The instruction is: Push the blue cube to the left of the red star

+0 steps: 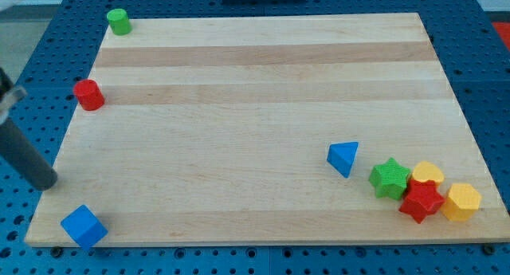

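Note:
The blue cube [83, 226] sits at the board's bottom left corner. The red star [421, 201] lies at the bottom right, packed between a green star [390, 178], a yellow heart-like block [428, 174] and a yellow hexagonal block [462, 202]. My tip [48, 182] is at the board's left edge, just above and left of the blue cube, apart from it. The dark rod runs up and left out of view.
A blue triangular block [343, 157] lies left of the green star. A red cylinder [89, 94] stands at the left edge. A green cylinder [119, 21] stands at the top left corner. The wooden board [263, 84] rests on a blue perforated table.

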Robot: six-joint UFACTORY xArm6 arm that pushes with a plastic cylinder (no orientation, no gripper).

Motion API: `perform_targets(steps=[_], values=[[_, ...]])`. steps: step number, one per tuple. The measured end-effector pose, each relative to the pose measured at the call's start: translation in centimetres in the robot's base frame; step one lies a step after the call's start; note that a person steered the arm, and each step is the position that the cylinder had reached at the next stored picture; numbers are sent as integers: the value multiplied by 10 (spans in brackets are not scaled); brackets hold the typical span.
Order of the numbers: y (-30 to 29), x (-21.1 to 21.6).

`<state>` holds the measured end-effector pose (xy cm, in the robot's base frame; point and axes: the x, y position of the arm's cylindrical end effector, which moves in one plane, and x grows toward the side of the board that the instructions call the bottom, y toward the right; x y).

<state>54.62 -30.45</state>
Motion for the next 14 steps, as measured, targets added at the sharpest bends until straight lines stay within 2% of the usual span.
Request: perform_targets(steps=[1,2,3,4,5,7,9,10,12,14], values=[[0,9],[1,69],[7,72],[12,70],[42,71],[147,71],[206,71],[220,71],[201,72],[191,36]])
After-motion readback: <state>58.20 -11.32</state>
